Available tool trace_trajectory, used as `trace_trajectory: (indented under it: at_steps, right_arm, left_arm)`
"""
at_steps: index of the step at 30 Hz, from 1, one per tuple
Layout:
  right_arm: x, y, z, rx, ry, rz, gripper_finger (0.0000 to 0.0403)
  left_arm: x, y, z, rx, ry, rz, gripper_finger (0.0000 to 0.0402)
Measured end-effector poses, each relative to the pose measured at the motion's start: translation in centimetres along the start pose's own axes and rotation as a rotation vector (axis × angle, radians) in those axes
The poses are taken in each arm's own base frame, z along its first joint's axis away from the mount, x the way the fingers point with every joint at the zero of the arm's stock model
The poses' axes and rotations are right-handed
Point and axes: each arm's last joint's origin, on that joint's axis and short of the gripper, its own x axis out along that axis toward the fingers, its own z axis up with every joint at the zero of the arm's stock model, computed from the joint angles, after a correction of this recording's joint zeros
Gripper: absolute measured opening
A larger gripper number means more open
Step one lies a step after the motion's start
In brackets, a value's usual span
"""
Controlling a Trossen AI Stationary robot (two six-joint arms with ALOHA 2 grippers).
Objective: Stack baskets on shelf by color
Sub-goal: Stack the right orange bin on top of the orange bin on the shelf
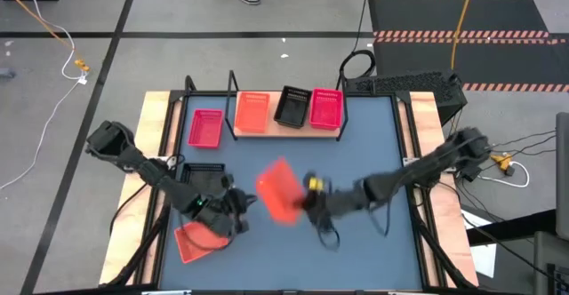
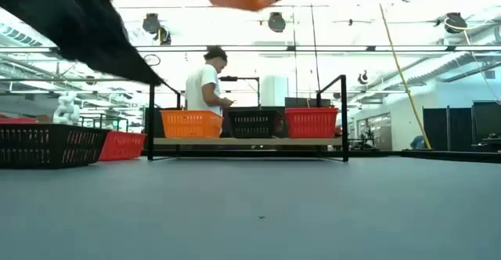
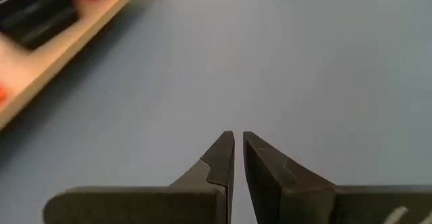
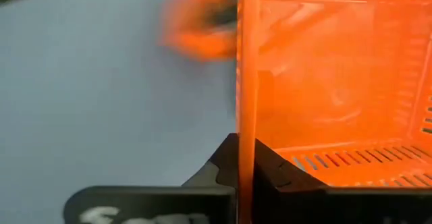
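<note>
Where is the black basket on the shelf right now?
In the high view the black basket sits on the shelf, right of centre, between the orange basket on its left and a pink basket on its right.

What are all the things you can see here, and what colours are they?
table: one, blue-grey, under everything
shelf: one, light wood on a black frame, far side of table
shelf baskets: three, orange, black, pink-red, side by side on shelf
pink basket: one, on table left of shelf
black basket: one, on table, left side
orange-red basket: one, near left corner
lifted orange basket: one, mid-table, in the air
person: one, white shirt, behind shelf
left end effector: shut, empty
right end effector: gripping lifted orange basket's wall
</note>
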Motion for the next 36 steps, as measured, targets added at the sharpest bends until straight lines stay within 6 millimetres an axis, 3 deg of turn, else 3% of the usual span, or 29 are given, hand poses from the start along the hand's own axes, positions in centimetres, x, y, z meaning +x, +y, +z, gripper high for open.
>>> trace_trajectory:
  at_steps: [5,10,12,15,19,24,30,36]
  right_arm:
    - [-0.5,-8.3,-1.1,0.235,-0.151,-0.317,0.0002]
    - [0.8,-17.1,-4.4,0.6,-0.437,-0.308,0.0001]
    - [2.4,-19.8,-5.9,0.707,-0.405,-0.297,0.0001]
    - [5.5,-22.4,-7.9,0.8,-0.259,-0.3,0.0001]
    - [8.5,-24.3,-7.8,0.843,-0.098,-0.282,0.0001]
    - [10.4,-24.6,-8.7,0.843,0.099,-0.304,0.0001]
    - [11.5,-24.1,-10.2,0.865,0.167,-0.281,0.0]
    - [12.5,-23.6,-11.3,0.758,0.219,-0.253,0.0]
  left_arm:
    - [2.4,3.3,0.2,0.028,0.139,0.108,0.0037]
    - [4.2,5.9,0.7,0.097,0.25,0.093,0.0037]
    - [4.6,6.7,0.9,0.114,0.274,0.077,0.0037]
    - [5.2,7.6,1.1,0.119,0.298,0.079,0.0037]
    - [4.5,8.2,0.8,0.101,0.365,0.086,0.0037]
    - [1.1,8.0,0.5,0.057,0.423,0.092,0.0037]
    - [-2.9,7.8,1.3,0.018,0.265,0.161,0.0037]
    - [-4.7,7.8,1.9,-0.034,0.151,0.174,0.0037]
